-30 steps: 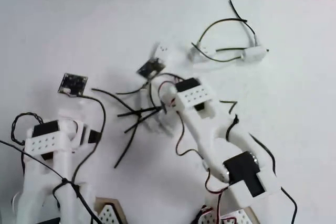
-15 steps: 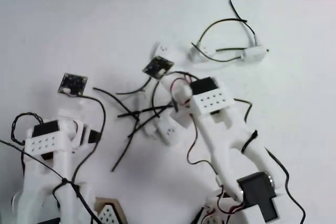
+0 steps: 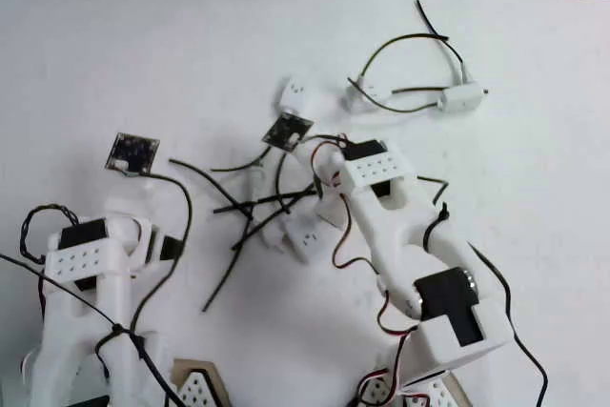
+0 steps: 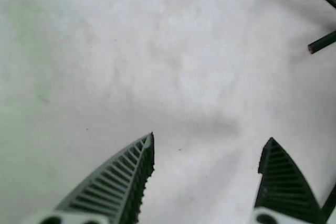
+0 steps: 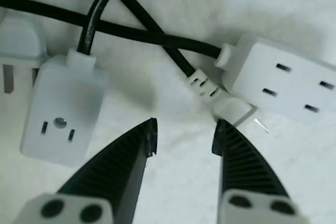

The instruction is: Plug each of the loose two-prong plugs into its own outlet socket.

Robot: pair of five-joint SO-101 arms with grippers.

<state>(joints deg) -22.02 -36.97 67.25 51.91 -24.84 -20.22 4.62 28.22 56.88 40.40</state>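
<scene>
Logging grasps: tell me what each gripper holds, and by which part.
Nothing is held. The left gripper is open over the table; the right gripper is open near a plug.

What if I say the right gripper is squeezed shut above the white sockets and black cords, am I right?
No. The right gripper is open, not squeezed shut: the right wrist view shows a gap between its fingers. It is above the white sockets and black cords.

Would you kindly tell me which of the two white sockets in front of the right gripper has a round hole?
The single socket with two slots and one round hole; the other socket shows four slots only.
</scene>
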